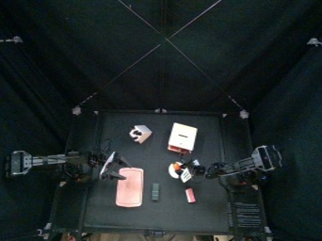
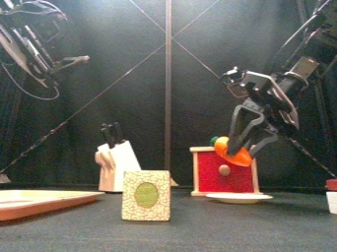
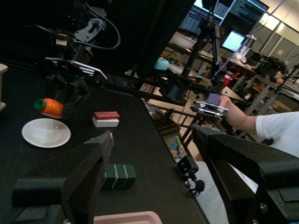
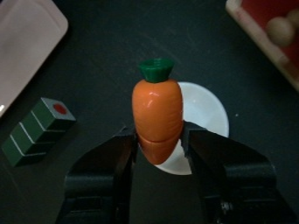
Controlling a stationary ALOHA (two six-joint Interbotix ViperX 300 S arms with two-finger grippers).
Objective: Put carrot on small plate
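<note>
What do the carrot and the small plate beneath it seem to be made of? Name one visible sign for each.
The carrot looks like moulded plastic: uniform bright orange with a smooth, slightly glossy skin and a solid green cap, so probably a toy. The small plate looks like plain white plastic or ceramic; its even, unmarked surface leaves that open.

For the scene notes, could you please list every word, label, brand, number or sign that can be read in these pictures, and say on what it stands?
None: no text can be read in any view.
green patterned card: an ornamental print only, no letters to make out.
tan-and-white box: no marking visible.
monitors in the room beyond the curtains: lit, but too small and blurred to read.
</note>
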